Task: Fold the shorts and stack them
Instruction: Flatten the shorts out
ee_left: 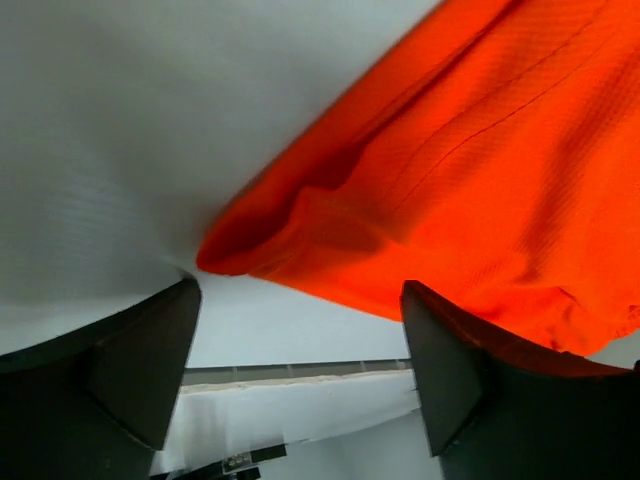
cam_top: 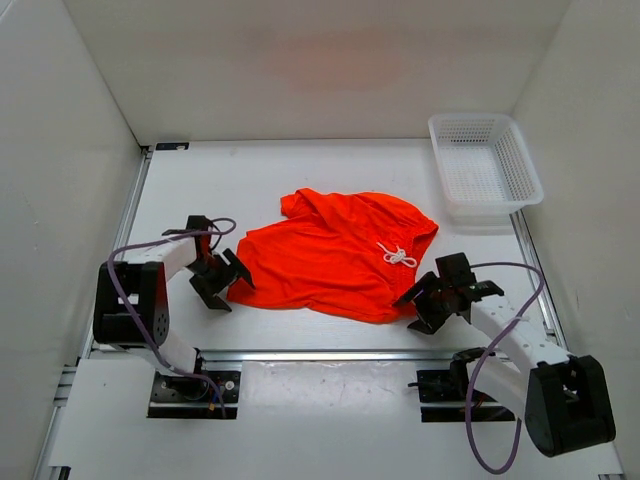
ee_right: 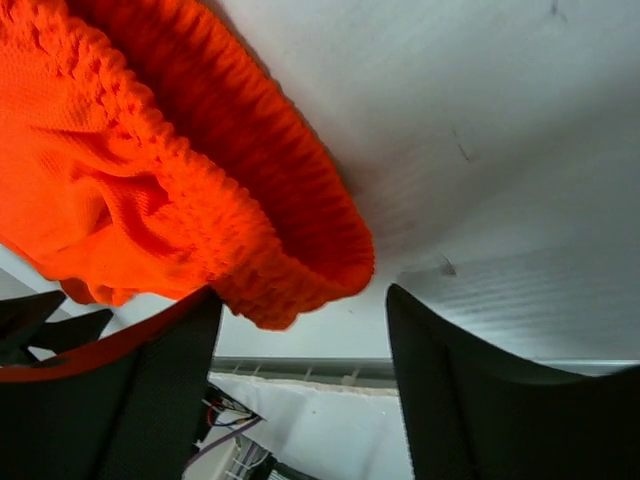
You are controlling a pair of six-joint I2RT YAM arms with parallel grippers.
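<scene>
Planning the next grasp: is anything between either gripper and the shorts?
Nothing visible. The open left gripper sits at the near-left corner of the shorts, and the open right gripper at their waistband end. The white basket stands far right, apart.

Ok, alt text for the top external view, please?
Orange-red shorts lie spread on a white table, with the left fingers and right fingers open at their near corners. A white mesh basket sits at the far right.
</scene>
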